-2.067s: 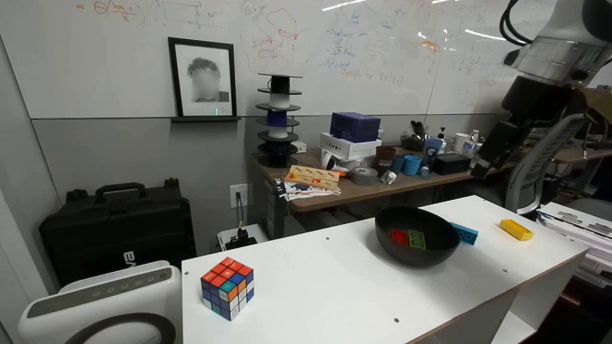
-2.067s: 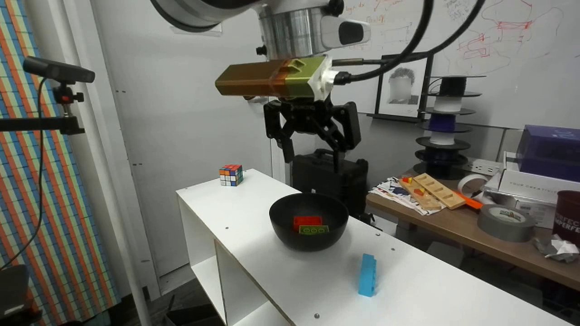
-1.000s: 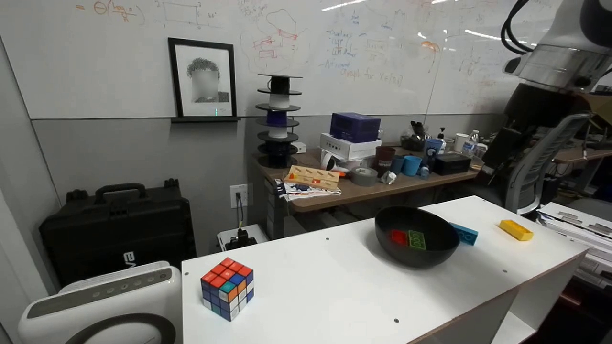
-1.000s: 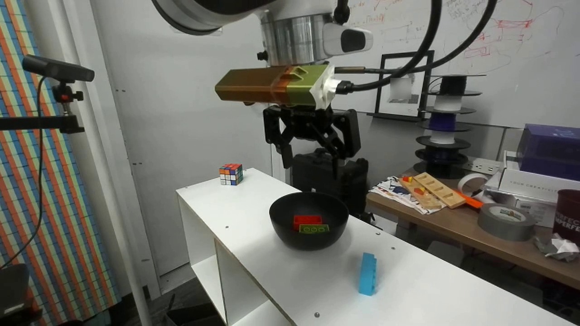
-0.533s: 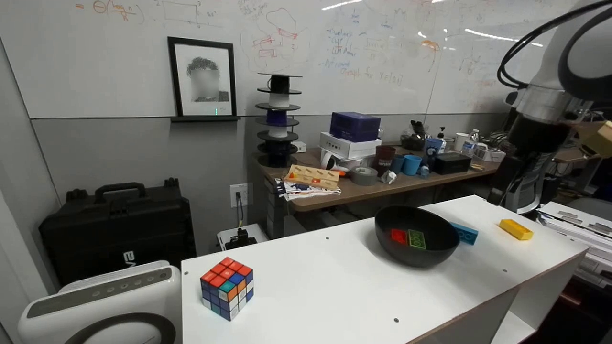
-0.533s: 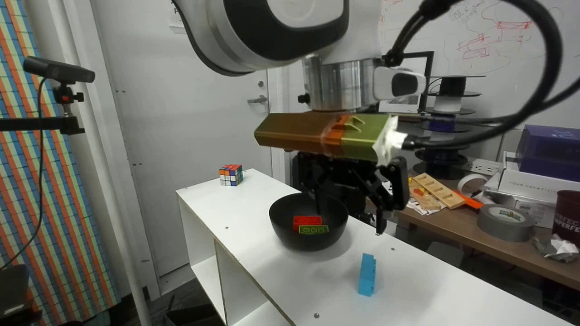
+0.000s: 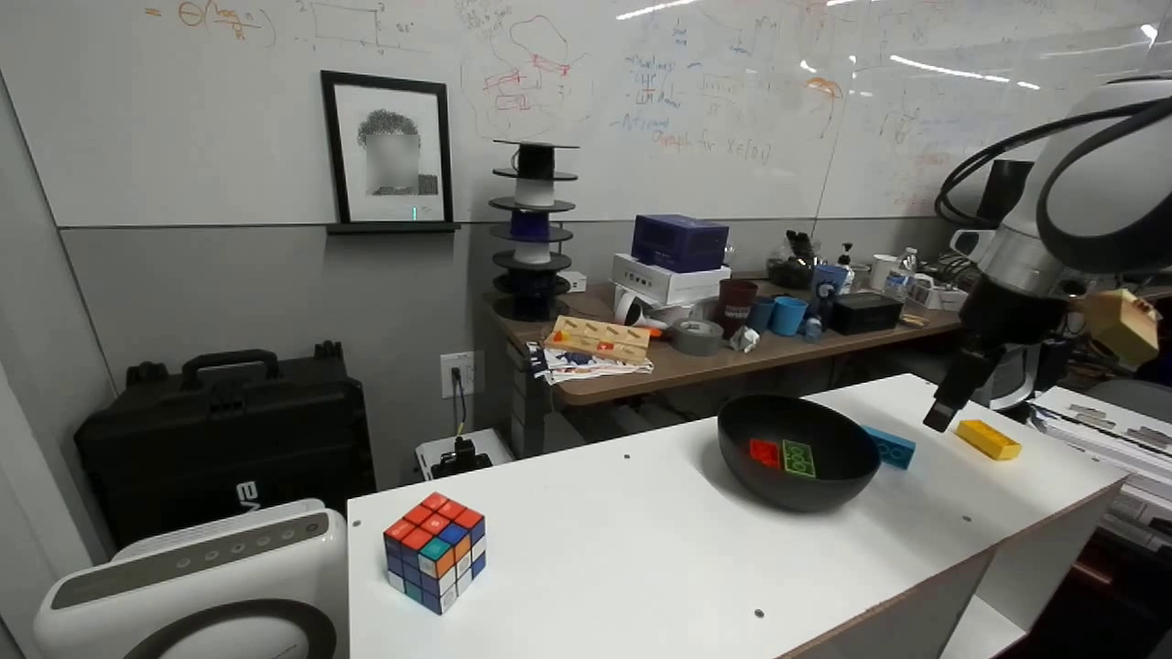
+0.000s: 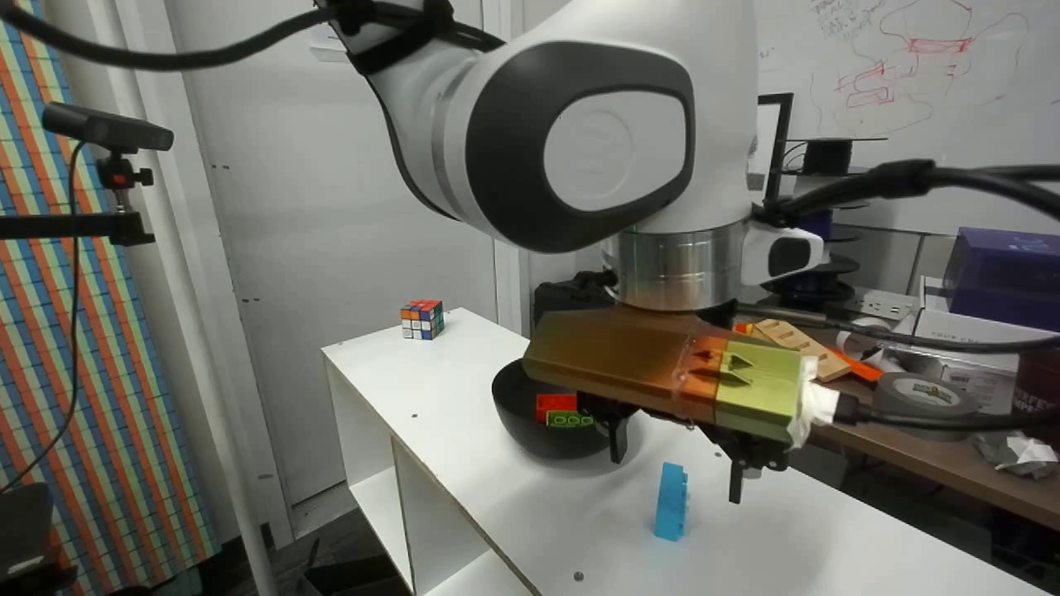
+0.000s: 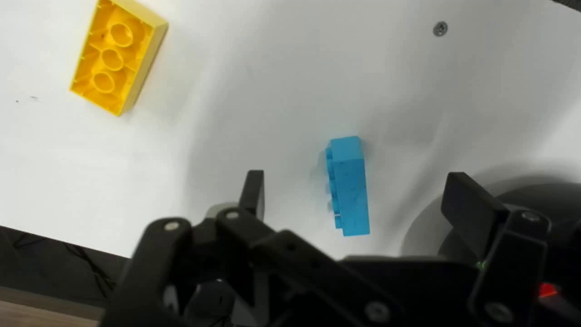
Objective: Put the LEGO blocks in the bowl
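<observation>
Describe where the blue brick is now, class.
In the wrist view, the blue brick lies right of centre on the white surface, between the yellow brick, upper left, and the bowl, lower right.

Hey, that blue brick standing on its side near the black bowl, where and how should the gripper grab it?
Probably from above, squeezing the blue brick across its narrow width at mid-length. It stands on a long side, studded face turned sideways, and in the wrist view appears between the open fingers, which could close on the studded face and the one opposite.
</observation>
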`<state>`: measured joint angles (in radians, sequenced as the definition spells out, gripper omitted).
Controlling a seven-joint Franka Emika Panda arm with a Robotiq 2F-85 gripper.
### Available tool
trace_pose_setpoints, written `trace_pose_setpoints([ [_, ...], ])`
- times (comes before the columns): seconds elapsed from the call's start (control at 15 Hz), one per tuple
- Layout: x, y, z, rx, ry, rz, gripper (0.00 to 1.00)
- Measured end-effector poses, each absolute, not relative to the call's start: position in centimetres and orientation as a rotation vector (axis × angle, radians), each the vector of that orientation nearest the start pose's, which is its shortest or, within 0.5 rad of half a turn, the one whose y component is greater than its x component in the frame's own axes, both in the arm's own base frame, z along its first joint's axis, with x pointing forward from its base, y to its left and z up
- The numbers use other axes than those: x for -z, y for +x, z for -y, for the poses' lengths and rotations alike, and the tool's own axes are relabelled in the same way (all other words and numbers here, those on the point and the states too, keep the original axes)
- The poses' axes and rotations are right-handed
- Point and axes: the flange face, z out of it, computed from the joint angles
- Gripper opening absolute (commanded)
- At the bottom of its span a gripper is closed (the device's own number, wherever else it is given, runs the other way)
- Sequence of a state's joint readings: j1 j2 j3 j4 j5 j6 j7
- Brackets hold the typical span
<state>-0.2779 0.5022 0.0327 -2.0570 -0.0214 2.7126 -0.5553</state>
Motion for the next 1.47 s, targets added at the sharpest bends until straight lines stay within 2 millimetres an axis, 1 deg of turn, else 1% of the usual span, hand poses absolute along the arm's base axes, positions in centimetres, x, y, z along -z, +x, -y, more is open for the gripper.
trace_pose_setpoints([
  [0.27, -18.6, 58.5, 15.4, 0.209, -3.109, 0.621, 1.0],
  [0.47, -17.6, 58.6, 15.7, 0.235, -3.092, 0.673, 1.0],
  [0.73, -16.0, 59.3, 15.8, 0.336, -3.073, 0.676, 1.0],
  [0.93, -14.6, 59.8, 16.0, 0.362, -3.051, 0.676, 1.0],
  [1.0, -14.2, 59.9, 16.0, 0.364, -3.043, 0.678, 0.75],
  [1.07, -13.8, 60.1, 16.1, 0.365, -3.036, 0.683, 0.74],
  [1.27, -13.2, 60.3, 15.7, 0.366, -3.016, 0.696, 0.5],
  [1.47, -13.4, 60.6, 15.0, 0.384, -2.993, 0.718, 0.26],
])
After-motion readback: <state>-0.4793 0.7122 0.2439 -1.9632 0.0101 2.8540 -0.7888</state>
